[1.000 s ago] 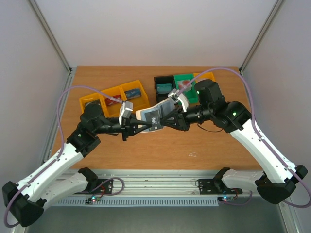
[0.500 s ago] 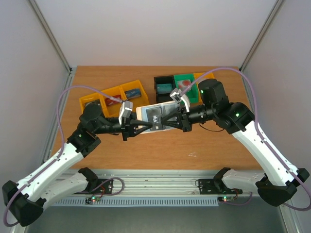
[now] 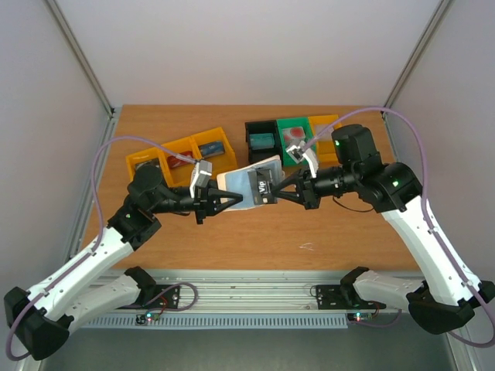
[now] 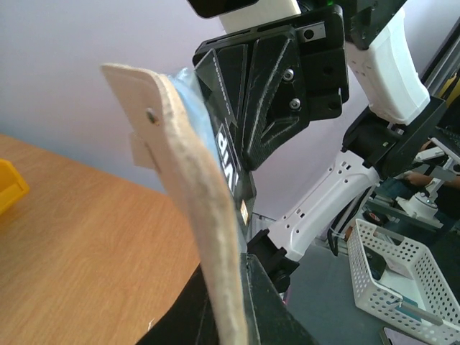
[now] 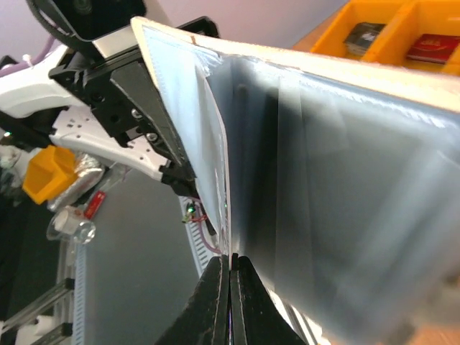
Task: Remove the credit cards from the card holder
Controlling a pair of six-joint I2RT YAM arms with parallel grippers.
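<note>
holding the card holder (image 3: 246, 173) up over the middle of the table (image 3: 348, 232), both arms meet nose to nose. left gripper (image 3: 230, 201) comes in from the left side, fingers pinching the lower end of the card holder. in the left wrist view the holder's whitish-beige outer face (image 4: 188, 194) stands nearly upright, curving, clamped at the bottom between the left gripper (image 4: 231, 325) fingers, clear of the table (image 4: 79, 230). a small snap dot shows near its top edge.

right gripper (image 3: 277, 193) comes in from the right side, fingers pressed together on the edge of a dark credit card (image 3: 262, 188) with white lettering. the card lies against the holder's inner side in the top view. right wrist view: right gripper (image 5: 230, 284) tips are closed on a thin card edge (image 5: 226, 215), with the holder's blue-grey inner face (image 5: 338, 194) filling the right of the view and the left gripper (image 5: 180, 169) behind it. in the left wrist view the credit card (image 4: 224, 144) sits between the holder and the black right gripper (image 4: 251, 154). cannot tell how far the card is still inside the pocket.

yellow bins (image 3: 179, 151) sit toward the far left of the table. a black bin (image 3: 259, 137) and green bin (image 3: 294, 131) sit at the far edge right of centre, all well apart from the holder.
</note>
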